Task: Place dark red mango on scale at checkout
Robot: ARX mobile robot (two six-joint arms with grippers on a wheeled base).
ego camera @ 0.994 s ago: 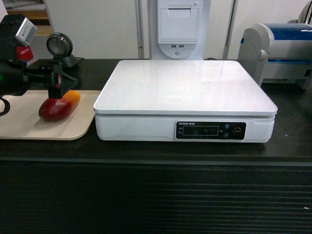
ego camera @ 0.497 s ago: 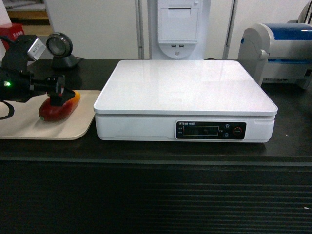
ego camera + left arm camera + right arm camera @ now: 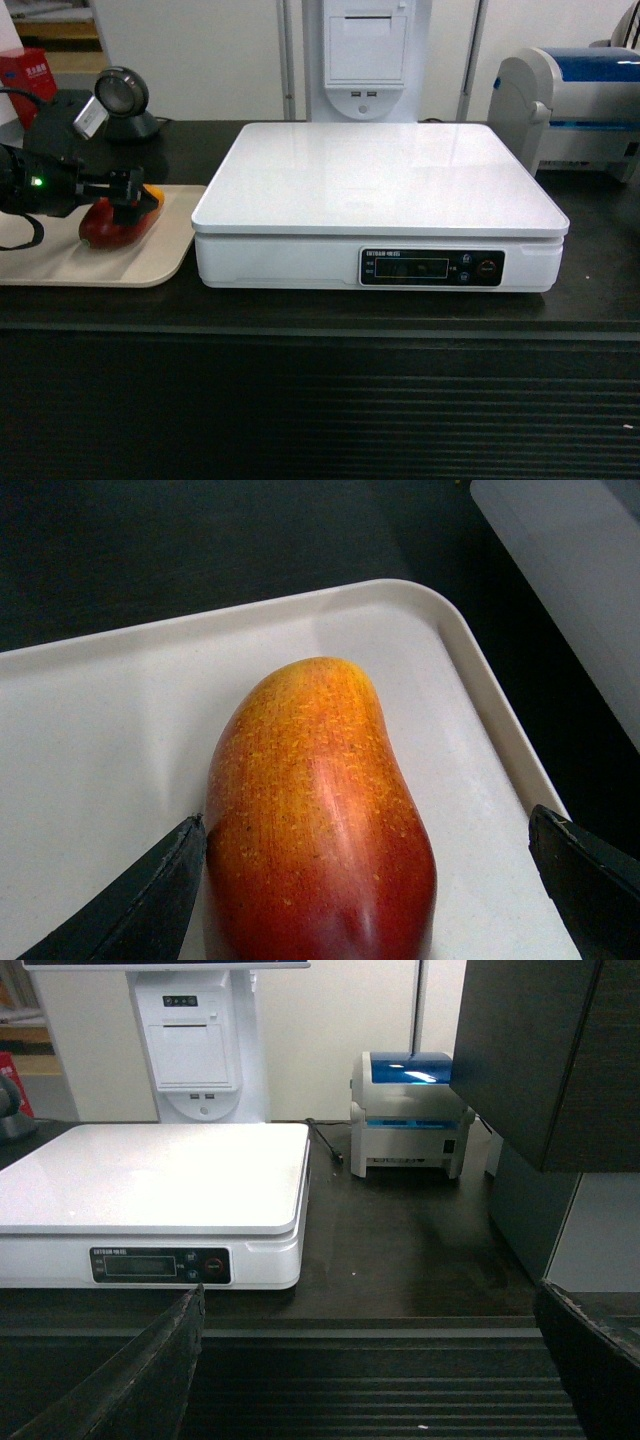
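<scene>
The dark red mango lies on a beige tray, its orange-yellow end pointing away toward the scale. My left gripper is open and straddles the fruit. In the left wrist view the mango fills the gap; the left finger is at its skin, while the right finger stands well apart. The white scale sits empty on the black checkout counter. My right gripper is open in front of the counter's slatted face, outside the head view.
A grey-and-blue printer stands at the back right of the counter. A round black scanner stands behind the tray, and a white receipt unit behind the scale. A dark cabinet hangs at the right in the right wrist view.
My left gripper has come down from above the mango to straddle it, its wrist dropping rightward and lower. The mango has stayed in place on the tray.
</scene>
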